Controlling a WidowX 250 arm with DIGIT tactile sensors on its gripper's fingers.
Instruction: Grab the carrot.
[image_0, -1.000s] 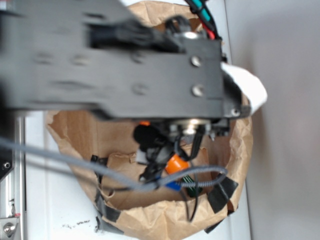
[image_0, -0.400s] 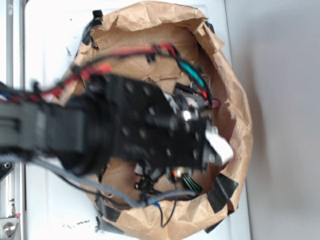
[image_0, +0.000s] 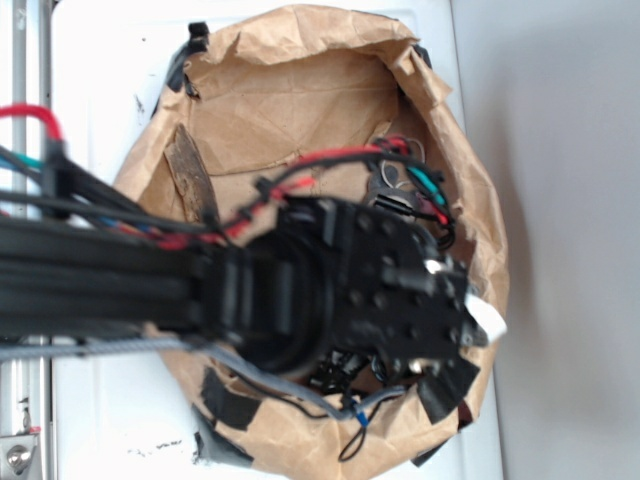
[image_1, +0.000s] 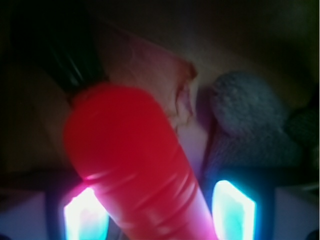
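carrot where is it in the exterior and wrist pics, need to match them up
Exterior: not visible; the arm covers the lower part of the paper bag where it would be.
Wrist: the carrot fills the centre, green stem cap at upper left, body running down between the two glowing fingers, grey plush toy to its right.
Shared landmark: the brown paper of the bag, behind the carrot in the wrist view.

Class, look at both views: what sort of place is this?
Probably a lab tabletop: a robot arm reaches into a taped brown paper bag on a white surface, where a toy carrot lies.
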